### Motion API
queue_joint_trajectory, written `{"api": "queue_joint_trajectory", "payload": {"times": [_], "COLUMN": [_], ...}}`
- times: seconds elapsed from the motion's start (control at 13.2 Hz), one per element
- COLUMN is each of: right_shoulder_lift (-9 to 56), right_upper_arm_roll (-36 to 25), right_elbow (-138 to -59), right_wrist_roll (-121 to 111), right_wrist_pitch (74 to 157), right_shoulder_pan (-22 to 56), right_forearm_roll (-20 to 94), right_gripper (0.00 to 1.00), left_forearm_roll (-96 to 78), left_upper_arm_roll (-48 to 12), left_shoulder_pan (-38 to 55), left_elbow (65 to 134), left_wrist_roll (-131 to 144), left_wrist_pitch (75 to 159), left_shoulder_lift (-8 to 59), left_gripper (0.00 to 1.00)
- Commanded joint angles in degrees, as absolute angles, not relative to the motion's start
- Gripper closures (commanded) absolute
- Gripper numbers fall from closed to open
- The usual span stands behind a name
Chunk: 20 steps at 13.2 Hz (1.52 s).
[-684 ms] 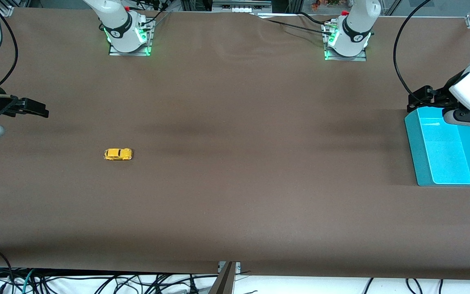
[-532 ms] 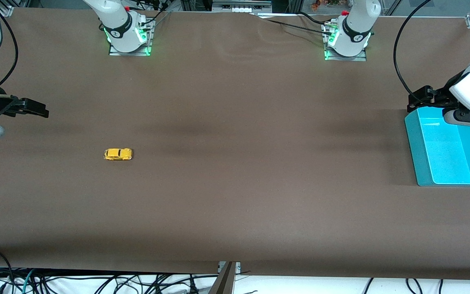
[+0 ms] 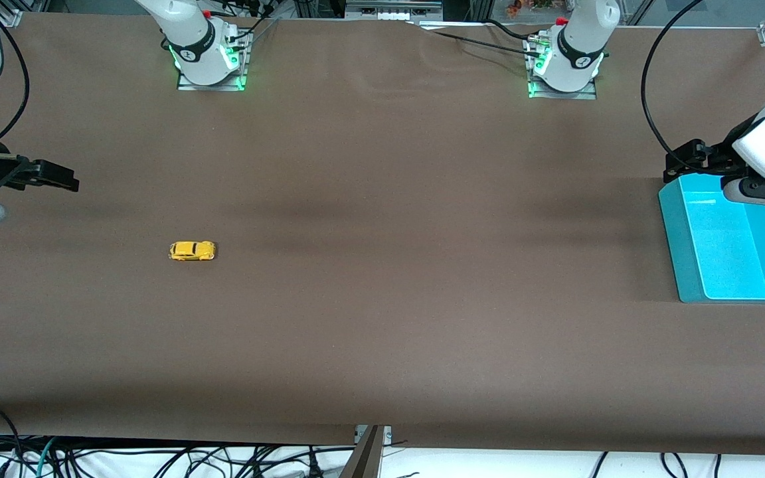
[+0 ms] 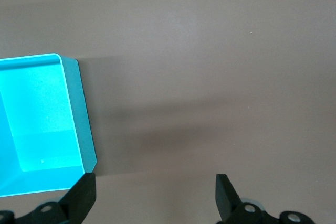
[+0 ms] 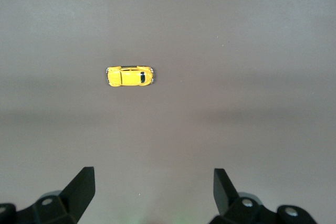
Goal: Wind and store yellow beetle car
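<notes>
The yellow beetle car stands on its wheels on the brown table toward the right arm's end; it also shows in the right wrist view. My right gripper hangs open and empty in the air near that end of the table, well apart from the car; its own view shows it with jaws spread wide. My left gripper hangs open and empty over the edge of the teal bin, and its own view shows it with the bin beside it.
The teal bin sits at the left arm's end of the table and holds nothing that I can see. The two arm bases stand along the table's edge farthest from the front camera. Cables hang below the near edge.
</notes>
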State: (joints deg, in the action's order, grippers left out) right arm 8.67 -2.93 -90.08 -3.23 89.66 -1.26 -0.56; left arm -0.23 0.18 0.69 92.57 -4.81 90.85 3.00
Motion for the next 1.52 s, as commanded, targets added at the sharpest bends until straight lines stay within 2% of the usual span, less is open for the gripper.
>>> {"api": "queue_joint_trajectory", "payload": {"times": [0.0, 0.38, 0.91, 1.14, 1.44], "right_shoulder_lift": [8.35, 9.48, 13.35, 17.21, 21.96], "right_upper_arm_roll": [-2.55, -1.94, -1.05, -1.14, -1.14], "right_elbow": [-90.09, -90.09, -90.09, -90.18, -92.54], "right_wrist_roll": [-2.81, -2.81, -3.07, -17.95, -40.72], "right_wrist_pitch": [90.00, 90.18, 89.56, 90.61, 97.53], "right_shoulder_pan": [-1.76, -1.06, 5.27, 5.98, 5.98], "right_forearm_roll": [-0.88, -0.53, 1.49, 1.06, -0.17], "right_gripper": [0.00, 0.00, 0.00, 0.00, 0.01], "left_forearm_roll": [-0.35, -0.35, -0.35, -0.35, -0.35], "left_upper_arm_roll": [0.18, 0.18, 0.18, 0.18, 0.18], "left_shoulder_pan": [0.44, 0.44, 0.44, 0.44, 0.44], "left_elbow": [90.62, 90.62, 90.62, 90.62, 90.62], "left_wrist_roll": [-5.80, -5.80, -5.80, -5.80, -5.80], "left_wrist_pitch": [89.38, 89.38, 89.38, 89.38, 89.38], "left_shoulder_lift": [3.87, 3.87, 3.87, 3.87, 3.87], "left_gripper": [0.00, 0.00, 0.00, 0.00, 0.00]}}
